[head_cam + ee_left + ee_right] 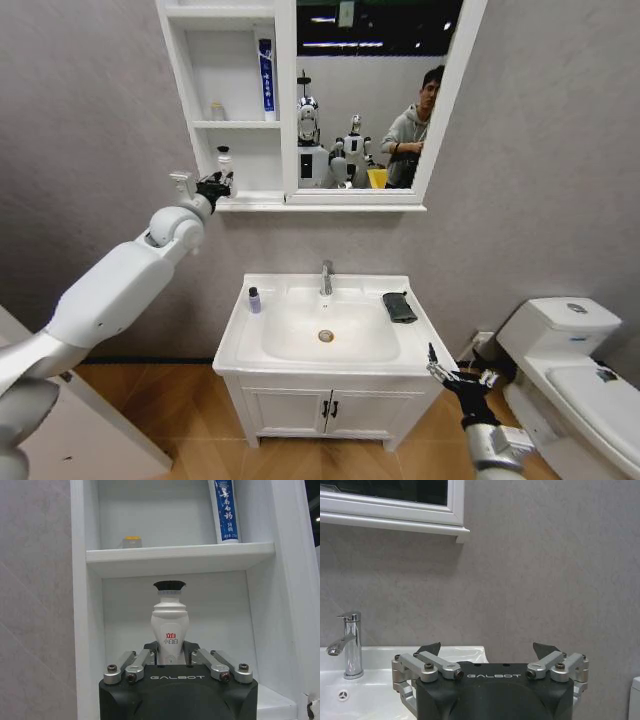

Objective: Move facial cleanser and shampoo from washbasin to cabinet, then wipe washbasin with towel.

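The left gripper (171, 652) is raised to the lowest shelf of the tall, narrow white cabinet (195, 75), its black fingers (151, 649) closed narrow around the base of a smooth white plastic bottle (170, 630). The bottle is waisted, flaring to a ribbed black cap, with small red lettering on its front, and it stands upright in the bottom compartment. On the shelf above it sit a small clear jar with a yellow lid (131, 541) and a tall blue-and-white printed tube (225, 510) standing at the right side.

Below, the white glossy ceramic washbasin (420, 340) has a rounded bowl, a brass-ringed drain (326, 336) and a chrome tap (326, 277). A small pale lavender bottle with a dark cap (254, 299) stands on its left rim, and the dark grey folded towel (399, 306) lies flat on its right rim.

The right gripper (490, 651) hangs low by the basin's front right corner, its fingers spread wide, holding and touching nothing.
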